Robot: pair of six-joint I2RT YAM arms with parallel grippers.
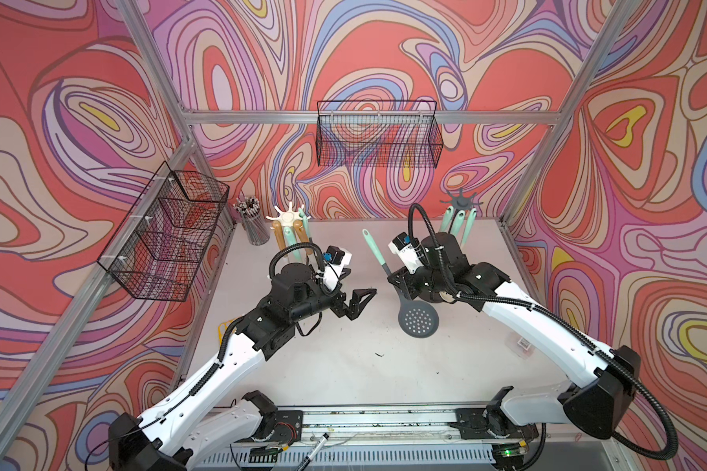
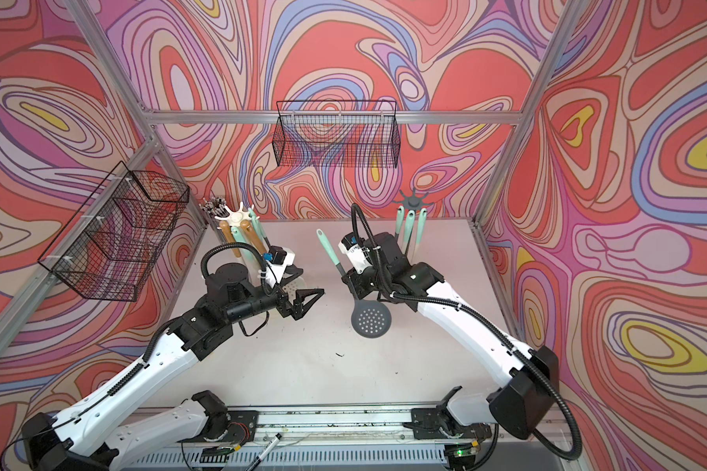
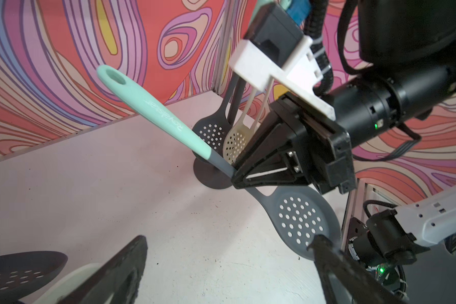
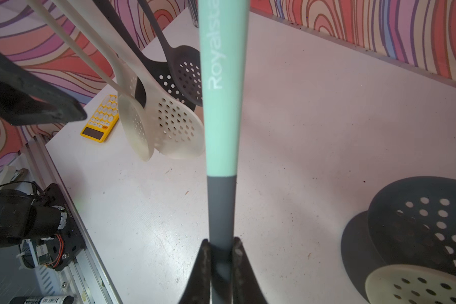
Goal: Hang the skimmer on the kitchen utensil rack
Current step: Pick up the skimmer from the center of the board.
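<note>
Edges: the table point(image 1: 343, 367) is closed in by patterned walls at the back and both sides, with aluminium posts at the back corners
Open room: bare tabletop is seen between the two arms and toward the front; a yellow calculator point(image 4: 100, 121) is laid near the left edge
Back row: a pen cup point(image 1: 254, 222), a cream utensil rack point(image 1: 288, 216) and a dark utensil rack point(image 1: 461, 200) are stood along the back edge, both racks hung with utensils
Overhead: one wire basket point(image 1: 378, 134) is fixed to the back wall, another point(image 1: 168, 236) to the left wall
Skimmer place: the skimmer point(image 1: 418, 320) is held over the middle of the table, between the two racks and in front of them
Skimmer axis: the long axis is tilted; the mint handle end with its hanging hole is pointed up and toward the back, the perforated grey head down toward the front
Right gripper: the right gripper point(image 4: 221, 244) is pinched on the grey neck just below the mint handle
Left gripper: the left gripper point(image 1: 362, 301) is spread wide and empty, near the skimmer head and apart from it in both top views
</note>
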